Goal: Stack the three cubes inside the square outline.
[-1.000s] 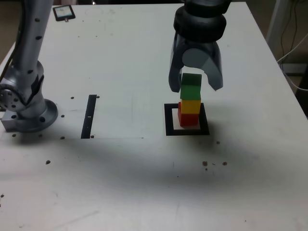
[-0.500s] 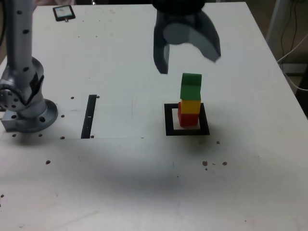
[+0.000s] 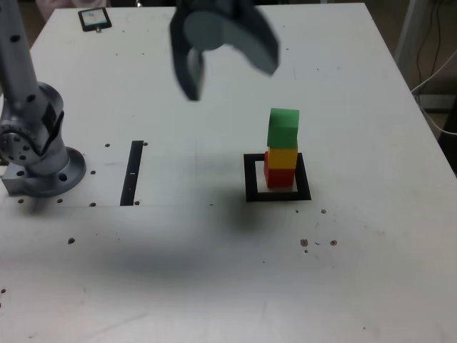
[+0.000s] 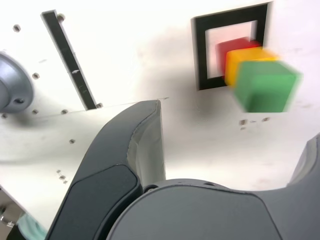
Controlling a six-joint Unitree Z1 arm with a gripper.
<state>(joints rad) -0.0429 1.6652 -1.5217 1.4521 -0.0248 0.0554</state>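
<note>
Three cubes stand stacked inside the black square outline (image 3: 250, 179): red cube (image 3: 278, 176) at the bottom, yellow cube (image 3: 283, 157) in the middle, green cube (image 3: 283, 127) on top, sitting slightly askew. My gripper (image 3: 230, 73) hangs open and empty, high above the table and off to the exterior view's left of the stack. The wrist view shows the same stack, blurred: green cube (image 4: 263, 86), yellow cube (image 4: 234, 64), red cube (image 4: 223, 52), square outline (image 4: 201, 52). Both dark fingers fill that view's foreground.
A thin black strip (image 3: 133, 172) lies on the white table (image 3: 214, 271) to the exterior view's left of the outline. The arm's grey base (image 3: 36, 153) stands at the left edge. A small dark device (image 3: 94, 18) lies at the far left corner.
The gripper rose and swung to the exterior view's left. The stack stayed in place.
</note>
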